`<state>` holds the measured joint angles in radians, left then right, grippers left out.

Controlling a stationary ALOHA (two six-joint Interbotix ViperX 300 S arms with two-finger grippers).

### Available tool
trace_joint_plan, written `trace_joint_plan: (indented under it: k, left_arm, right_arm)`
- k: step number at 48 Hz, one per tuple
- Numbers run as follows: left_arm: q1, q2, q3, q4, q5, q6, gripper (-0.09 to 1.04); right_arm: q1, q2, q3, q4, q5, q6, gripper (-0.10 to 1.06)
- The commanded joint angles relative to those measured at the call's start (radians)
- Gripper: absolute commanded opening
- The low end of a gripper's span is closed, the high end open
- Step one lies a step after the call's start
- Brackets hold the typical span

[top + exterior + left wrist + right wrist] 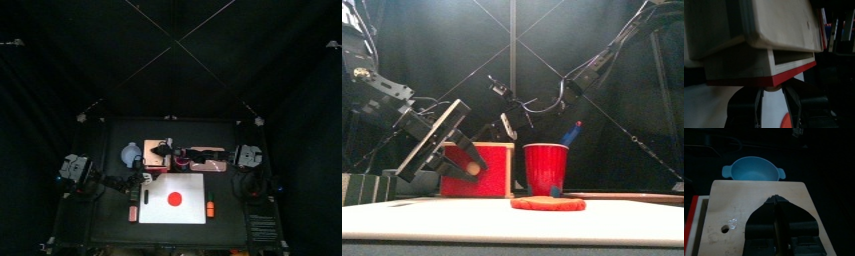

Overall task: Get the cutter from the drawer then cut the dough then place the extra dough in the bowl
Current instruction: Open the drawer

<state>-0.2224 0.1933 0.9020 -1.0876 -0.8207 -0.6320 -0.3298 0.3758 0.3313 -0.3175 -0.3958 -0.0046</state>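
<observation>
The pale wooden box [155, 148] stands at the back of the table, its red drawer front [481, 172] facing forward. In the left wrist view the drawer [757, 67] stands partly pulled out, with a dark gap under the box top. My left gripper [772, 91] is at the drawer front, its jaws narrowed on a small knob there. My right gripper [775, 202] is shut and rests on the box top [744, 203]. A flat red dough disc [174, 197] lies on the white cutting board [174, 214]. I see no cutter.
A blue-grey bowl [753, 169] sits just left of the box at the back [130, 154]. A red cup [545, 168] holding a blue toy knife [572, 133] stands right of the box, behind the dough [548, 203].
</observation>
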Motion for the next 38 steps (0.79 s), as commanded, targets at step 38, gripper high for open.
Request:
trace_joint_plan:
  k: [38]
  left_arm:
    - [-0.092,-0.057,0.015,0.005,0.135,0.009,0.57]
  right_arm:
    - [0.003,-0.006,-0.005,-0.002,0.017,-0.002,-0.03]
